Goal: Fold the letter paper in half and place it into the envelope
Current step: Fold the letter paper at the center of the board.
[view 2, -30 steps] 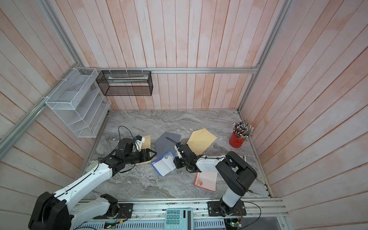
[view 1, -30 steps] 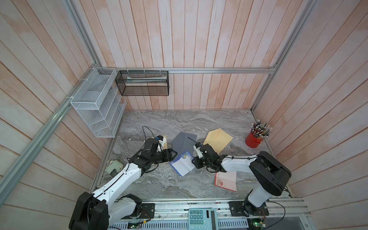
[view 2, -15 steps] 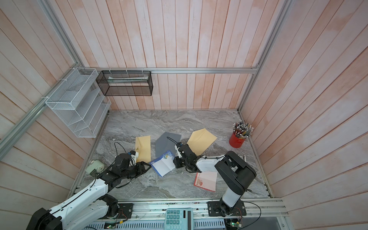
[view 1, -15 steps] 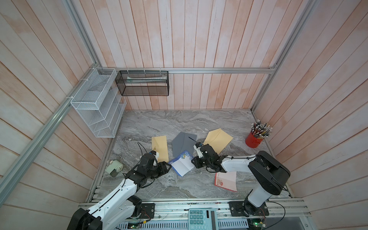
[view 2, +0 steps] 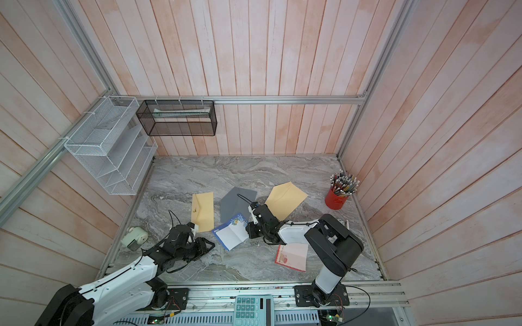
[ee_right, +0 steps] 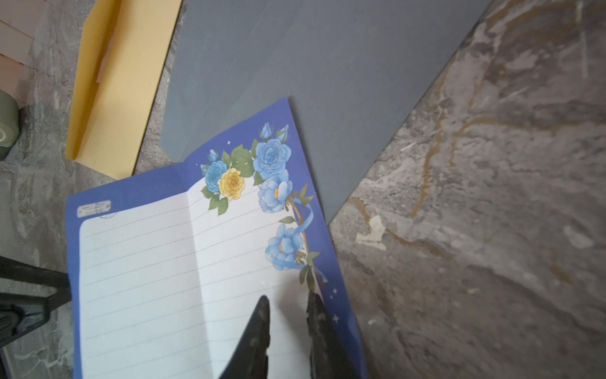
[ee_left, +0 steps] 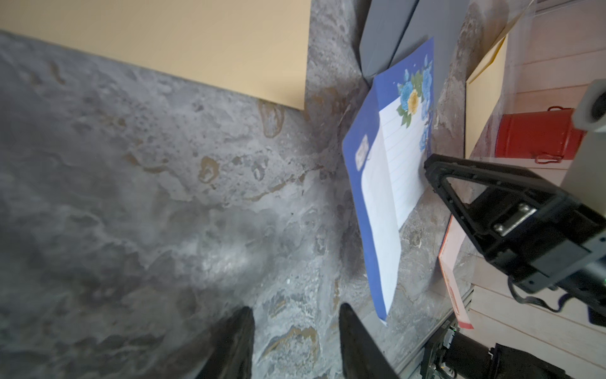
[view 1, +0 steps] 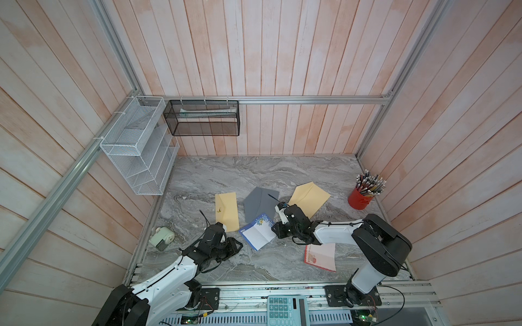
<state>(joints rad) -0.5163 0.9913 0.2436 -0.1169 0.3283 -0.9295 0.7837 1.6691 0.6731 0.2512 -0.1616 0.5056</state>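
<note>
1. Well, the letter (view 1: pixel 258 232) (ee_right: pixel 170 262) lies open on the table (view 1: pixel 254 175), lined side up, with a crease down its middle. It is not in any envelope.
2. The letter's flower corner rests on top of the gray envelope (view 1: pixel 258 201) (ee_right: pixel 328 65).
3. The right gripper (ee_right: pixel 287 311) (view 1: pixel 275 230) is at the letter's flower edge. Its fingers (ee_right: pixel 259 328) have a small gap between them, and the tips sit over the white part and the blue border. I cannot tell if it is pinching the letter.
4. The left gripper (ee_left: pixel 295 328) (view 1: pixel 236 246) is near the letter's other side, not touching it. Its fingers are spread apart, with only table between them, and it holds nothing.
5. A yellow envelope (view 1: pixel 226 210) (ee_right: pixel 121 75) lies just beside the letter, at the corner away from the flowers.
6. A second yellow envelope (view 1: pixel 309 197) lies farther from the letter, past the right gripper.
7. A pink paper (view 1: pixel 320 256) lies near the letter, partly under the right arm.
8. A red cup (view 1: pixel 359 199) full of pencils stands well apart from the letter.
9. A green sharpener (view 1: pixel 161 238) sits well apart from the letter, on the left gripper's side.
</note>
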